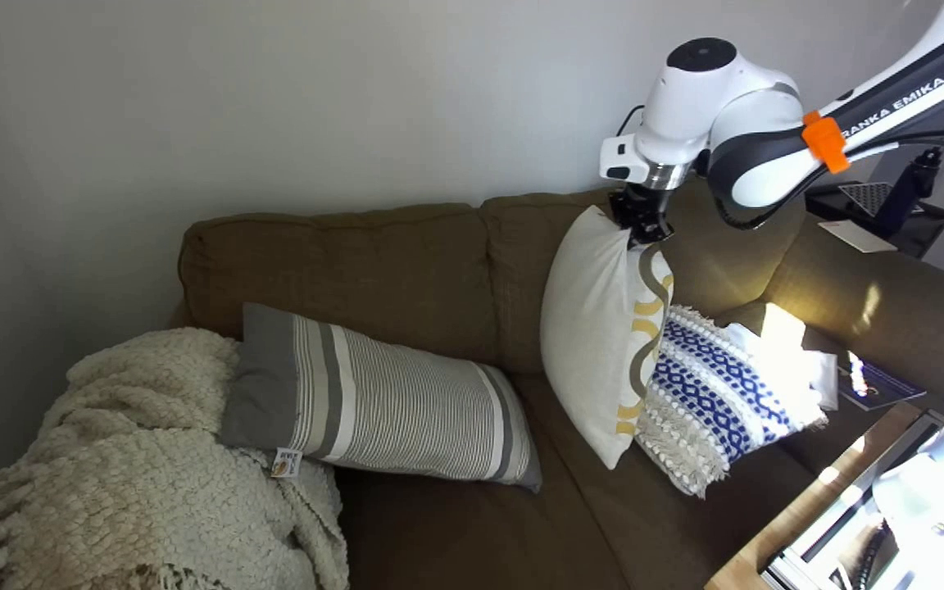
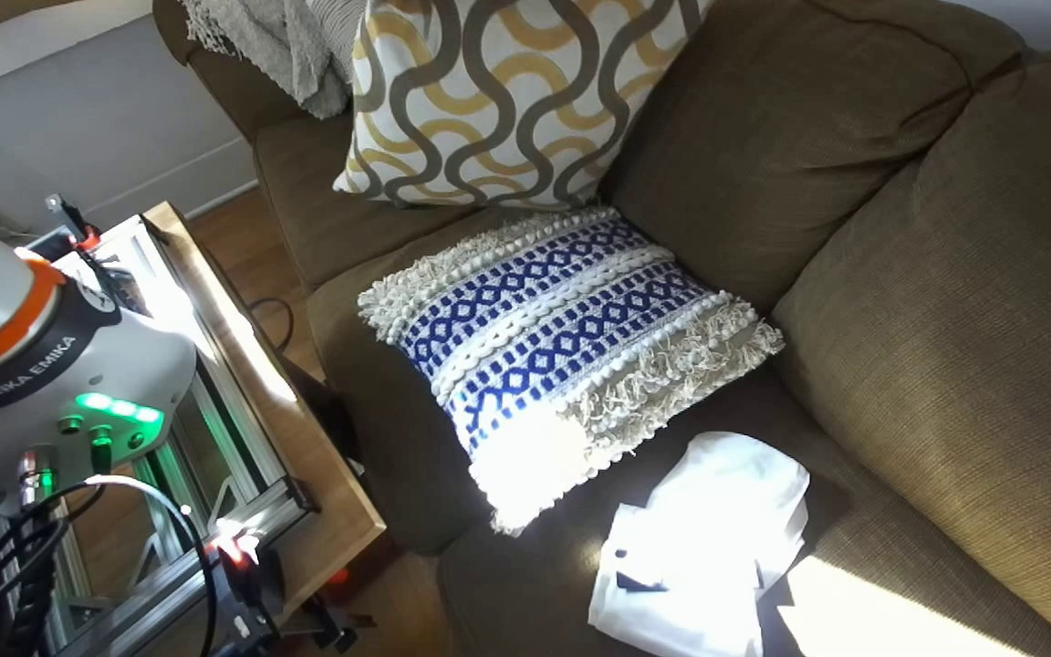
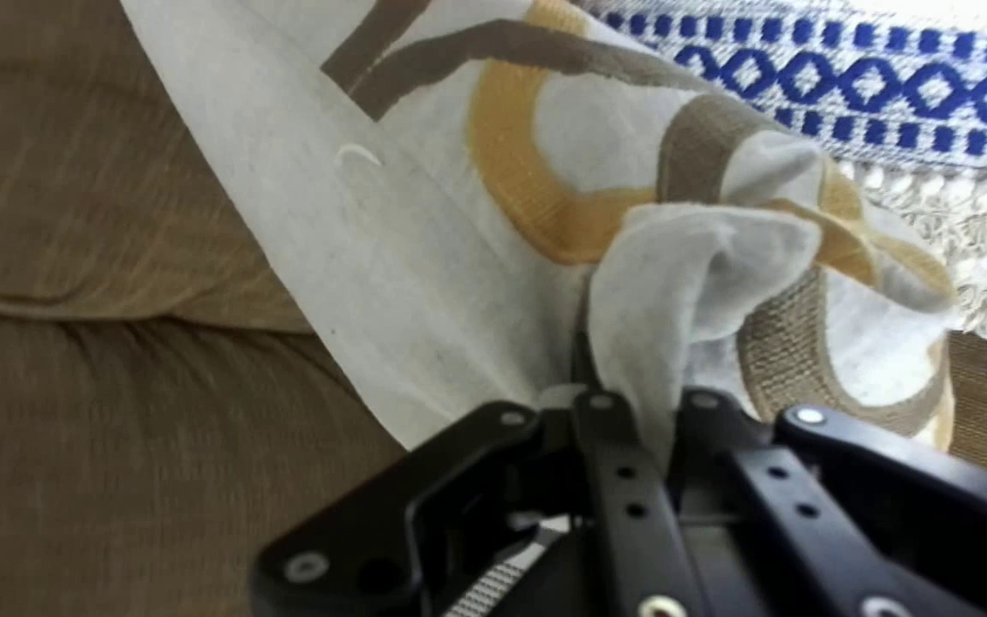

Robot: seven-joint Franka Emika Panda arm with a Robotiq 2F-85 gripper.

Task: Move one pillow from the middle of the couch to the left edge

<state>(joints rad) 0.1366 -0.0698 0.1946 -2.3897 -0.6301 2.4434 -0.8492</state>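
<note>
Right of the long grey striped pillow (image 1: 394,401) on the couch (image 1: 333,262), the cream-white pillow (image 1: 599,340) extends down from the gripper (image 1: 642,236), which clasps its gathered edge, and partly hides the blue-and-white cushion (image 1: 722,389), the held pillow's swirl-patterned face (image 2: 512,100) being cropped above in an exterior view.

In exterior view: high, oblique look down across couch (image 1: 341,274), facing wall (image 1: 316,106) behind, fairly wide. In exterior view: steep look down along couch toward throw blanket (image 2: 293,55), robot base (image 2: 60,392) close at frame left. Both exterior views share swirl-patterned pillow (image 2: 521,105), fringed blue-and-white cushion (image 2: 557,319). Wrist view: very near, looking over gripper (image 3: 652,403) onto pillow, cushion at upper right.
</note>
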